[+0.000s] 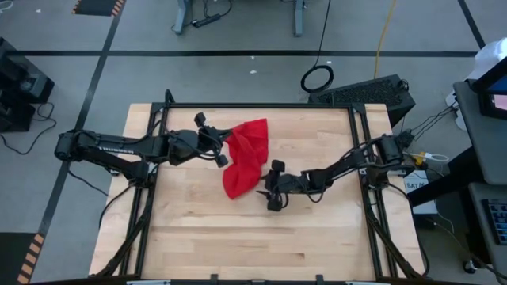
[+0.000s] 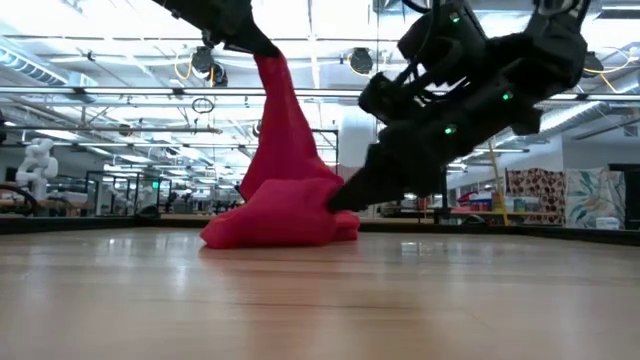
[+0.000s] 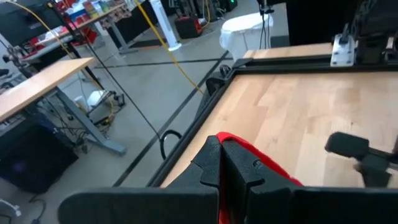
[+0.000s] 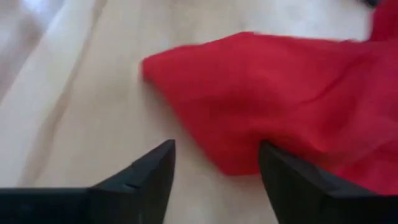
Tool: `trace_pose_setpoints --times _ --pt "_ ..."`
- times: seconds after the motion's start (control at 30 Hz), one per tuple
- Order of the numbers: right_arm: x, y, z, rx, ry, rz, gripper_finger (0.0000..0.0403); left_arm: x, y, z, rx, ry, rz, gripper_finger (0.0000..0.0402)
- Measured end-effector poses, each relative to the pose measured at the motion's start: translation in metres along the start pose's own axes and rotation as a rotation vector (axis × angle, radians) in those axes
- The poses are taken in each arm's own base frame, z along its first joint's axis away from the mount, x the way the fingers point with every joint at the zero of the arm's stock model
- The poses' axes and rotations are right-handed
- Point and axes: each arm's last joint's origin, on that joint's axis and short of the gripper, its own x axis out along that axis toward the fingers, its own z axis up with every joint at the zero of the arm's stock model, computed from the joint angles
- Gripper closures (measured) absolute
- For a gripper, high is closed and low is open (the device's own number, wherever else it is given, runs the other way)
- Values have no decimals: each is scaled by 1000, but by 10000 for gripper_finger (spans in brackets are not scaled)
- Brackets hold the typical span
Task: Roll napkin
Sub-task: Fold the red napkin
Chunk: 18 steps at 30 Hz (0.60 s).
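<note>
One red napkin (image 1: 244, 158) draped from clenched left gripper (image 1: 224, 148) pinching its upper end, lower end heaped on one wooden table (image 1: 317, 229), right gripper (image 1: 268, 190) released just beside it

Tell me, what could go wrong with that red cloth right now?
The left gripper pinches one end of the napkin and holds it up off the table, so most of it hangs loose; if the pinch slips, it may drop in a heap. The right gripper has its fingers open at the cloth's low edge, and it might push or bunch the napkin instead of catching it. Crumpled like this, it may roll unevenly.
</note>
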Motion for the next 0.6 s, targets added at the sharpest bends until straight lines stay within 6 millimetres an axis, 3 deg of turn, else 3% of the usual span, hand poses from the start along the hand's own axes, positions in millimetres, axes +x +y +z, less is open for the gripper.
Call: trace_pose_setpoints --times 0.13,0.23,0.37,0.53,0.6 --pt "14 -9 -6 7 -46 -10 166 0 0 -1 4 7 -2 400" --pt "25 -19 -14 19 -59 31 189 0 0 -1 6 9 -2 400" --pt "28 -25 -19 46 -14 63 255 0 0 -2 10 15 -3 400" --pt "8 -25 -3 -28 47 1 369 0 -1 -8 19 74 -12 400" --pt "-1 -28 4 -76 63 -40 393 -1 -1 -10 4 96 -14 400"
